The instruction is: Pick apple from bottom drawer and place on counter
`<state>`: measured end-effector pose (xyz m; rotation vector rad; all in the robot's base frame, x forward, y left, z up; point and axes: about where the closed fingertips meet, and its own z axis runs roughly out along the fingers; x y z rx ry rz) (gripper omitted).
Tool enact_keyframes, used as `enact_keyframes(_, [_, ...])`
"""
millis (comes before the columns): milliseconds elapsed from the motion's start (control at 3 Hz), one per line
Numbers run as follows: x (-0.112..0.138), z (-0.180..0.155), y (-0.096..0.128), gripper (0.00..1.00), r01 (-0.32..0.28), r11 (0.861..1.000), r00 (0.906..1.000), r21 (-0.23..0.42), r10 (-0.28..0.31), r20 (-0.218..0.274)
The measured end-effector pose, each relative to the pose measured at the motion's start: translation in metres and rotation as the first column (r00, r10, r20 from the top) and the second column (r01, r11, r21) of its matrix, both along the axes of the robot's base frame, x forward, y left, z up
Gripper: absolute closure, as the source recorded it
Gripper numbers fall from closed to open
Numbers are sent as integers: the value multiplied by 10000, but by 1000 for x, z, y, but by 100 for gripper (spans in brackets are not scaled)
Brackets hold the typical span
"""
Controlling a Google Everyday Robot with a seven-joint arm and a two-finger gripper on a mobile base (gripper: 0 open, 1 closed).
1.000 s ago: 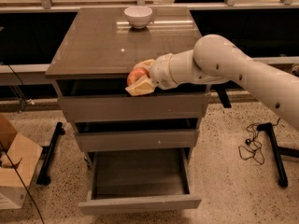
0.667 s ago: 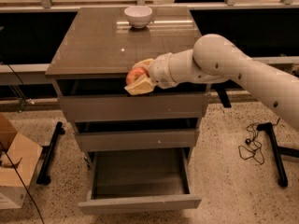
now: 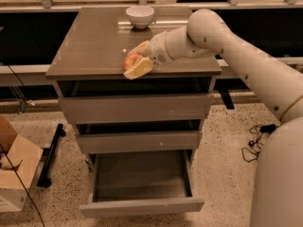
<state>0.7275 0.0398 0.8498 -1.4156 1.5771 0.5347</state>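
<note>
Counter (image 3: 90,46): my end effector (image 3: 134,63) sits at its front edge, clamped on the apple (image 3: 129,59).
Risk: if I release here, the apple could roll off toward the open bottom drawer (image 3: 142,188).

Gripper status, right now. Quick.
Gripper: shut on the apple, at the front edge of the counter.

Counter (image 3: 90,41) – bowl (image 3: 140,16) at back – fingers (image 3: 140,70) clasp apple (image 3: 130,60) at front edge
</note>
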Motion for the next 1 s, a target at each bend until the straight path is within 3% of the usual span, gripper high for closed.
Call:
enact_keyframes(333, [30, 50, 7, 100, -96, 9990, 9965, 440, 59, 829])
enact_keyframes(667, [49, 74, 10, 100, 26, 9942, 9931, 1078, -152, 1162])
enact_keyframes(1000, [71, 72, 17, 100, 155, 9888, 9962, 1487, -280, 819])
